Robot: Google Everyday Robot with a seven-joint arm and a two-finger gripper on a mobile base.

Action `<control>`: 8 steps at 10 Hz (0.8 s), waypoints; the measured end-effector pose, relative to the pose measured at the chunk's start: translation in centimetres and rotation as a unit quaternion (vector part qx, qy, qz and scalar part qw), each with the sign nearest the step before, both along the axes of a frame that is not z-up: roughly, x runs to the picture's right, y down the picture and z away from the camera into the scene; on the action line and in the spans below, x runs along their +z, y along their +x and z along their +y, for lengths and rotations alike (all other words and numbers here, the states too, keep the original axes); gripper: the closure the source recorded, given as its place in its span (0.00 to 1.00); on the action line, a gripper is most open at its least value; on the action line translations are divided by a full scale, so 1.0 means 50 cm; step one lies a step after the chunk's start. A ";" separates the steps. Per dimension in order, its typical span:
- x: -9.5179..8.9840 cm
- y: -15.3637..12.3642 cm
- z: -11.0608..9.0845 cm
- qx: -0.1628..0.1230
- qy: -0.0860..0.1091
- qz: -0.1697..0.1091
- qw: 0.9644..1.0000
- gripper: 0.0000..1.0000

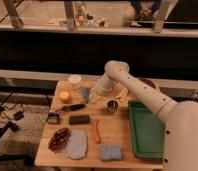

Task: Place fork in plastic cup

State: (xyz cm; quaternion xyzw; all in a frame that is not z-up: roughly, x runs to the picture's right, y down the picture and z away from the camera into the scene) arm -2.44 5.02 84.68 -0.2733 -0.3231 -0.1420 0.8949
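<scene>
Where the white arm [142, 95] crosses your view, entries run short.
Gripper [95, 93]: at the back of the table [117, 142], touching or just beside the plastic cup [85, 94]; its grip cannot be told.
Plastic cup: light blue, right of the orange [65, 96], its right side hidden by the gripper.
Fork: you cannot make it out.
Dark long utensil [69, 107]: in front of the orange; kind unclear.
Green tray [147, 131]: right edge covered by the white arm.

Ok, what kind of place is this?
Probably an indoor robot test area: a cluttered wooden table, loose floor cables, and a railing behind. The gripper hangs by the plastic cup.
</scene>
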 end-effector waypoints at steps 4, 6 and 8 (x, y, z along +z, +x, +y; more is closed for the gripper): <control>0.017 -0.014 -0.020 -0.004 0.005 0.000 1.000 0.82; 0.027 -0.031 -0.017 -0.011 0.005 0.002 1.000 0.82; 0.028 -0.025 -0.017 -0.008 0.005 0.004 1.000 0.82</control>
